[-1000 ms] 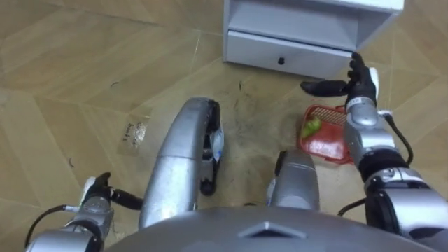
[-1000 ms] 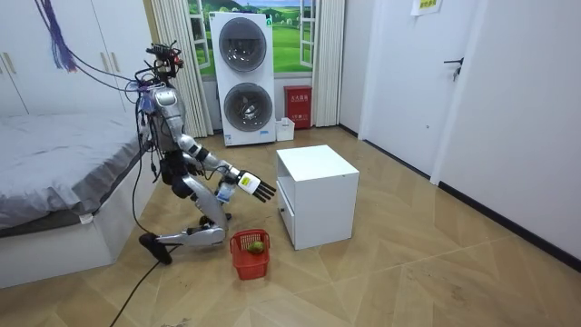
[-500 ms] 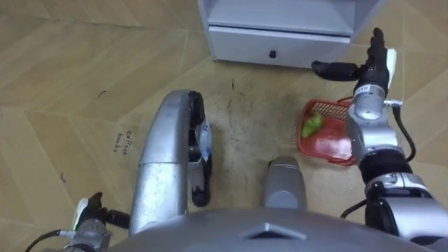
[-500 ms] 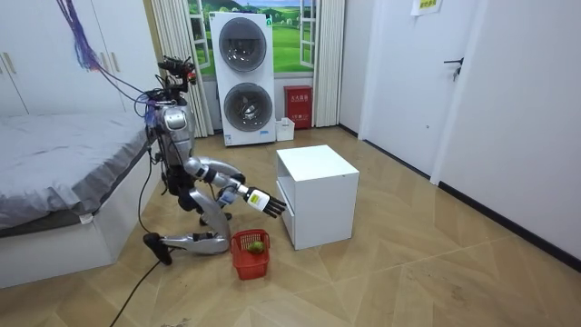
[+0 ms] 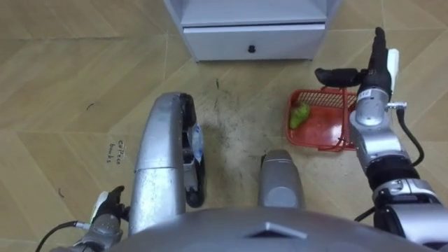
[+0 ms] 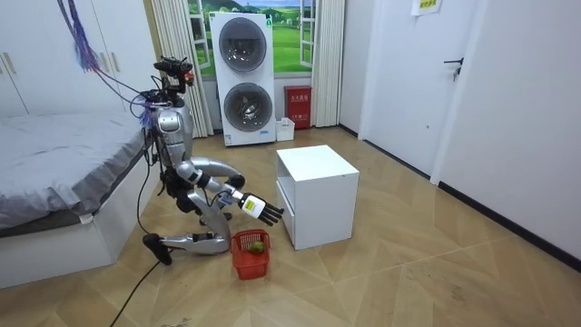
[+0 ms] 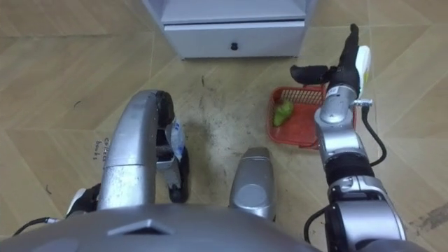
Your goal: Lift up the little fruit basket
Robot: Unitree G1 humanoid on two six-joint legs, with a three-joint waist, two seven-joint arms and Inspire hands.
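Plainly, the pick had not begun:

- The fruit basket (image 5: 322, 131) sat on the wooden floor (image 5: 70, 84), just in front of the white cabinet (image 5: 252, 31) and beside the robot's right knee. That was low enough that the robot had gone down on one knee, between bed (image 6: 54, 173) and cabinet, to reach it.
- The right hand (image 5: 369, 73) hovered above the basket's far right corner with its fingers straight and the thumb stuck out sideways over the rim. It held nothing. I judged this an approach pose, opened wide so the handle could pass into the palm.
- In the room view the hand hung clear above the basket, not touching it.
- The left hand (image 5: 108, 210) sat low by the left knee, idle; it was open.
- The basket was red plastic, rectangular, with slotted lattice walls — light and somewhat flexible, probably. A thin red bar along its right side may have been a folded handle, though the hand partly hid it.
- A green fruit (image 5: 301, 115), knobbly and pear-like, lay against the left wall — loose, so a tilted lift could roll it.
- The cabinet showed a smooth drawer front with a small dark knob (image 5: 250, 49).
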